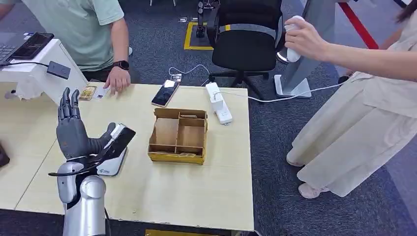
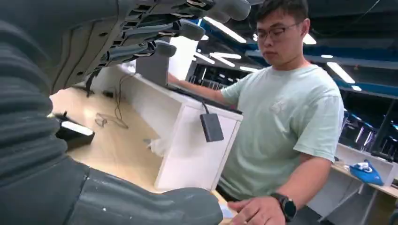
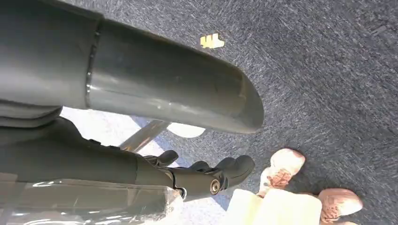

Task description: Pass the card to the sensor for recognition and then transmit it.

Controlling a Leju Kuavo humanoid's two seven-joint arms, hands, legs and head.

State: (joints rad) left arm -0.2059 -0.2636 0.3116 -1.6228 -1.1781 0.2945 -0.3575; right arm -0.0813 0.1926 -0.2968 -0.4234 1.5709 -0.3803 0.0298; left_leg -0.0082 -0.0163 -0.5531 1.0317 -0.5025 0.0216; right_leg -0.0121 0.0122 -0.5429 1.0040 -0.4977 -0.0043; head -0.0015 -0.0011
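Note:
My left hand point(image 1: 74, 133) is raised above the table's left part, fingers straight up and spread, thumb out to the side, holding nothing. Its thumb reaches over the sensor point(image 1: 114, 156), a flat white device on the table, right beside the hand. A small white card point(image 1: 102, 92) lies flat at the table's far edge, next to a person's hand point(image 1: 117, 79) wearing a watch. In the left wrist view my left hand point(image 2: 141, 42) faces that person point(image 2: 286, 122). My right hand point(image 3: 141, 164) hangs over grey carpet, fingers loosely apart, with nothing in it.
A cardboard divider box point(image 1: 178, 135) sits mid-table, with a phone point(image 1: 164, 92) and a white power strip point(image 1: 219, 102) behind it. A white stand point(image 1: 34, 73) with a laptop is at far left. A black chair point(image 1: 246, 44) and a second person point(image 1: 364, 103) stand to the right.

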